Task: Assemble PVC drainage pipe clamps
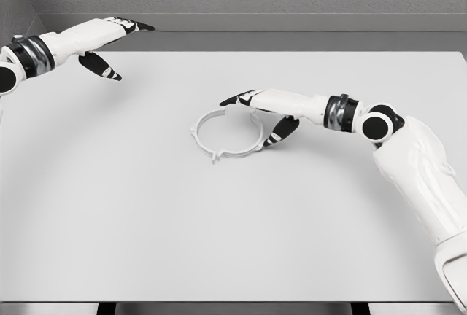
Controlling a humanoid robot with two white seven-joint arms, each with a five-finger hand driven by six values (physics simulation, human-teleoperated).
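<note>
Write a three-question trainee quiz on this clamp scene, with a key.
1. True or false: the left hand touches the clamp ring.
2. Which hand is at the ring? A) left B) right C) both
3. Fill in: the ring lies flat on the ____.

Key: 1. False; it hangs open near the far left of the table. 2. B; the right hand reaches over the ring's right edge, fingers extended. 3. table.

White clamp ring (228,134), pale grey table (146,220), white hands with black fingertips, left hand (109,45), right hand (266,111)
</note>
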